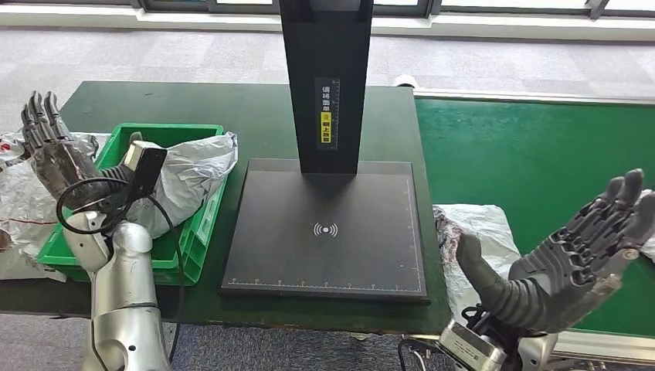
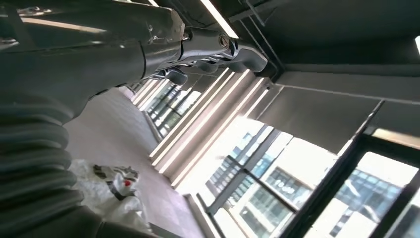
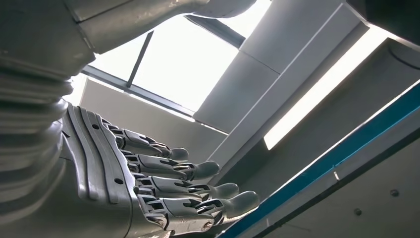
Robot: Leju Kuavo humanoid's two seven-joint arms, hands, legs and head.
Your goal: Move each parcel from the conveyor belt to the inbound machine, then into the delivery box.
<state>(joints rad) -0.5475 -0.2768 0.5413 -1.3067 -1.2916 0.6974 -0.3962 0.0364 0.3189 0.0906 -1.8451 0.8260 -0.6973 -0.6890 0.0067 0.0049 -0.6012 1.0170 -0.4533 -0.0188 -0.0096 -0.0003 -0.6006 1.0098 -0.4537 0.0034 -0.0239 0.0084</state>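
A crinkly white plastic parcel [image 1: 479,232] lies on the green conveyor belt [image 1: 541,154], just right of the flat black inbound machine [image 1: 328,232]. Right hand [image 1: 571,255] and left hand [image 1: 54,151] are held spread, empty. Slippery film could easily get fumbled.

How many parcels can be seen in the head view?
4: one parcel in the green bin, two on the conveyor belt by the right hand, and one outside the bin at the far left. More may be hidden.

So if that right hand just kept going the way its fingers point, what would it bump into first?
Probably nothing soon. The right hand is open, palm up, its fingers aimed up and away over the green conveyor belt. Its wrist view shows just ceiling beyond, though depth is unclear.
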